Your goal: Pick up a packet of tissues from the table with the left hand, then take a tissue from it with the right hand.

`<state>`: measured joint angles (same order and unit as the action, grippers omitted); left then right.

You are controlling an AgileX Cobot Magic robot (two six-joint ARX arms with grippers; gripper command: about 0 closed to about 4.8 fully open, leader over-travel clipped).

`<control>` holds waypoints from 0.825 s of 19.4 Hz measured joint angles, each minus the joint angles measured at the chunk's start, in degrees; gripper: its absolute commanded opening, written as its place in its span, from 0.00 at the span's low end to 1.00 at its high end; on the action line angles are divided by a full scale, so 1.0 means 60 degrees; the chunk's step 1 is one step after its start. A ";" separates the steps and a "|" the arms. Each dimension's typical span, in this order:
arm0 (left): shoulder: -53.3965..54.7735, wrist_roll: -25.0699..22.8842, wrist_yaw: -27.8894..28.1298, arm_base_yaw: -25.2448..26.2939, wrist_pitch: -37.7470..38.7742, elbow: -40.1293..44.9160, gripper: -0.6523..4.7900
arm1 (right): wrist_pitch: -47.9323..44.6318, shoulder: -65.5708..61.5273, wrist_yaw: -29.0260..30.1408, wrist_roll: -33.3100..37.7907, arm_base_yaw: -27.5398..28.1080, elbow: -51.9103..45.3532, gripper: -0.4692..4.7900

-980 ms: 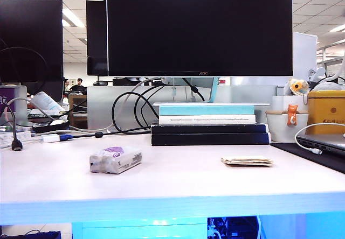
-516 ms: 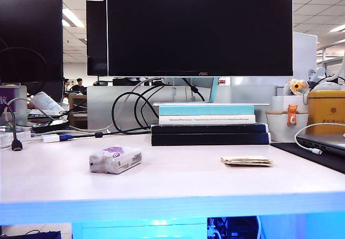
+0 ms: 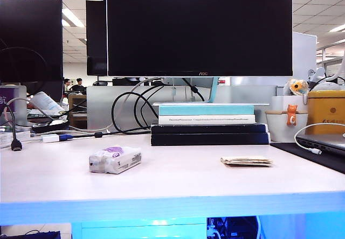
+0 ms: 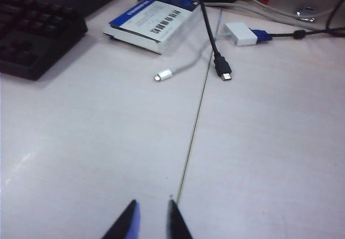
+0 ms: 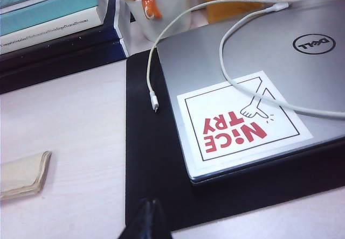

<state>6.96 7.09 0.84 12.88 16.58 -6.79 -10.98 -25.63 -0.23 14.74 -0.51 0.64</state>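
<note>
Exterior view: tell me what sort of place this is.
Most likely an open-plan office: a desk with a large monitor and stacked books, ceiling-panel lights, and people seated far behind.

I see the packet of tissues (image 3: pixel 115 160) in white wrap with a purple patch, the tissue (image 3: pixel 247 161) pale beige, and the table (image 3: pixel 178 182) pinkish-white with a light blue edge. Beyond my black right gripper (image 5: pixel 146 223), a silver laptop (image 5: pixel 253 61) carries red lettering.
</note>
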 measured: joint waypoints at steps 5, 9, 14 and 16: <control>-0.0474 -0.0361 0.0302 -0.1450 0.0004 0.0288 0.27 | -0.0124 0.0430 0.0291 -0.0219 -0.0025 0.0000 0.09; -0.0474 -0.0361 0.0302 -0.1450 -0.0004 0.0295 0.27 | -0.0455 0.2422 0.0554 -0.0484 -0.0029 0.0000 0.09; -0.0648 -0.0372 -0.0095 -0.1450 -0.0149 0.0576 0.28 | 0.2561 0.4215 0.0219 -0.0969 0.0004 0.0000 0.09; -0.0841 -0.0397 -0.1049 -0.1453 -0.0437 0.0761 0.27 | 0.2758 0.4222 0.0226 -0.0973 0.0007 0.0000 0.09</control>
<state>1.91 4.71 -5.45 4.16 13.96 -2.22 5.56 -0.30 1.13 8.91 -0.47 0.64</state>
